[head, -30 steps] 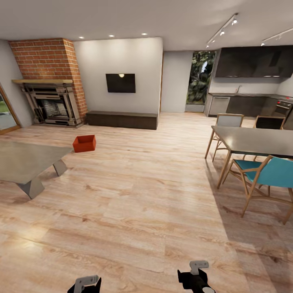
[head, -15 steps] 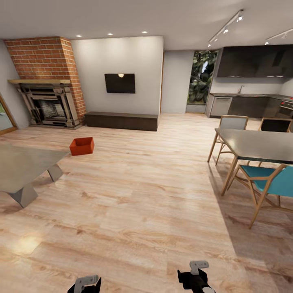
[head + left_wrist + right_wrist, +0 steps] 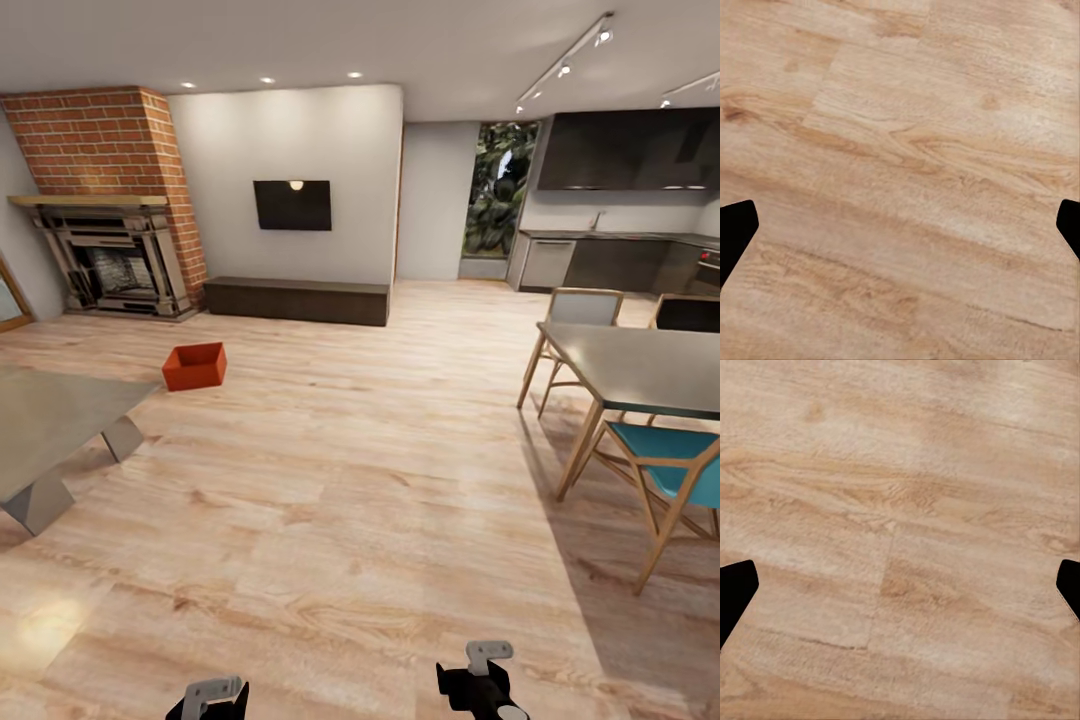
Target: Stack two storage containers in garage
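Note:
I am in the living room, on light wood planks [image 3: 340,480]. One red-orange open-top storage container [image 3: 194,366] sits on the planks at the far left, in front of the brick fireplace [image 3: 105,205] and well ahead of both arms. My left gripper [image 3: 212,697] and right gripper [image 3: 483,682] hang low at the picture's lower edge. In the wrist views the left gripper [image 3: 900,229] and right gripper [image 3: 900,589] are open, dark fingertips wide apart over bare planks, holding nothing. The garage is out of view.
A low grey table [image 3: 50,425] stands at the left, near the container. A dining table [image 3: 640,365] with wooden chairs, one teal [image 3: 665,460], is at the right. A wall TV [image 3: 292,204] hangs over a dark bench [image 3: 297,300]. The kitchen [image 3: 620,235] lies far right.
The whole head view has shifted: the camera has moved forward, so the low table slid left and the dining table right. Both grippers keep their pose and stay open.

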`<state>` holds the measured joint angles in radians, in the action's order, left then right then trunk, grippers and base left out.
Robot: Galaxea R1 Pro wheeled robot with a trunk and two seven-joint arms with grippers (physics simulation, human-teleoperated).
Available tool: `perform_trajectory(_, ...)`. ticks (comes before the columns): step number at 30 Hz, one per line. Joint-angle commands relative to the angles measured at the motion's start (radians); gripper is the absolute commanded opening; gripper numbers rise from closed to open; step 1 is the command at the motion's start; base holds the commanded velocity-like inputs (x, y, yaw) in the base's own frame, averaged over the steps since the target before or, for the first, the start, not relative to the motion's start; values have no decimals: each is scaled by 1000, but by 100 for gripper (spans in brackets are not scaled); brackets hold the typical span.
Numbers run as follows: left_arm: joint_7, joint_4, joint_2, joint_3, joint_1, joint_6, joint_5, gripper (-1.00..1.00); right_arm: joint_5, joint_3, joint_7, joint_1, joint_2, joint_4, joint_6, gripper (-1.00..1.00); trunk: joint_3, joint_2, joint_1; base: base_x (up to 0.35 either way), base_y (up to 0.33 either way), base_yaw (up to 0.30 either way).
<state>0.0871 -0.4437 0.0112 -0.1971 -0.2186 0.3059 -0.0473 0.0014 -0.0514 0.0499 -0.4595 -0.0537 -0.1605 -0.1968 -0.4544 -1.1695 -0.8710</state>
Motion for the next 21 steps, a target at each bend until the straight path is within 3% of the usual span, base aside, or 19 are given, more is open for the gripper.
perform_trajectory(1, 8, 0, 1, -8, -1, 2, -5, 100, 0, -5, 5, -1, 0, 1, -3, 100, -1, -1, -1, 347, 0, 0)
perform_trajectory(21, 8, 0, 1, -8, -1, 2, -5, 100, 0, -5, 5, -1, 0, 1, -3, 100, -1, -1, -1, 347, 0, 0)
